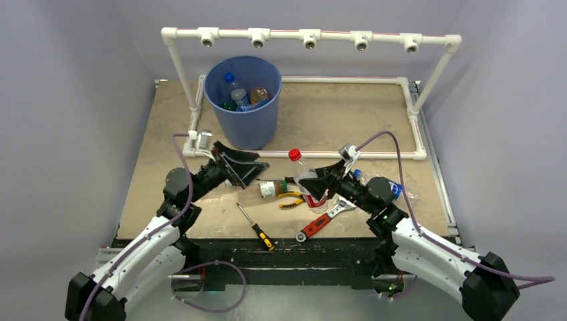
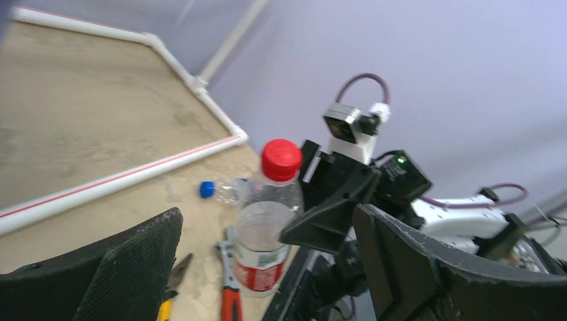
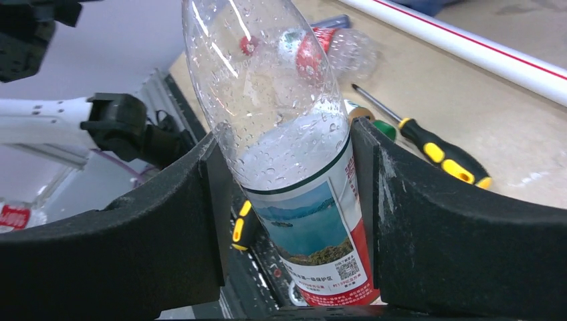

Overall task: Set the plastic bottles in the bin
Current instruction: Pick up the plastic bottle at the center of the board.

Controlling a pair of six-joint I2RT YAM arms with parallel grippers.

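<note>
1. A red-capped bottle (image 1: 301, 167) is grasped by the right pincer (image 1: 319, 182).
2. The left pincer (image 1: 251, 167) is found released, empty.
3. A lying bottle (image 1: 273, 188) between them is not yet collected.
4. Beyond the left pincer, several bottles (image 1: 242, 97) are lodged in the bin (image 1: 257, 130).

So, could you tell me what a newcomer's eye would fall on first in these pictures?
Probably the clear plastic bottle with a red cap, near mid-table and clamped in the right gripper. Next comes the tall round blue plastic bin at the back left of centre, already holding several bottles, standing under the top bar of the white pipe frame.
</note>
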